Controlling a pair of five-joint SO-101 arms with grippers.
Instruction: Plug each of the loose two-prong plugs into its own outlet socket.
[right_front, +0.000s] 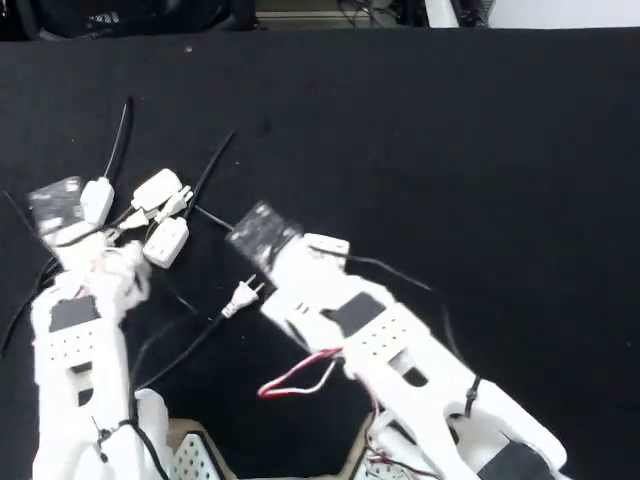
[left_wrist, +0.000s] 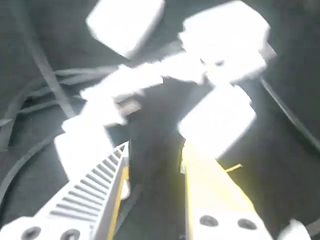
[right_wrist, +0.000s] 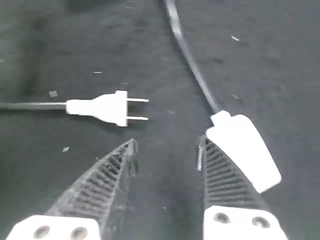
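Plainly, the work is split between two spots on the black desk. The right arm has its jaws partly open over the cloth, with nothing between them. A loose two-prong plug lies flat just beyond their tips, nearer one finger than the other, with its prongs pointing across the gap and its cord trailing away to the side. A white outlet socket lies along the outer side of the other finger. Its own black lead runs off ahead, and I cannot tell whether finger and socket touch. With plug and socket flanking the jaws like this, both halves of a pair are within a short reach. The partial opening looks suited to closing on the plug's body rather than its prongs.

The left arm has its jaws over the cluster of white sockets and plugs. They are open by about a socket's width and hold nothing. One white block lies right at the tip of the yellow finger, another along the outer side of the other finger's tip, and the rest of the cluster is farther ahead. That view is blurred, so I cannot tell whether any plug there is seated. Judging by its place, this arm is positioned to steady or pick from the cluster.
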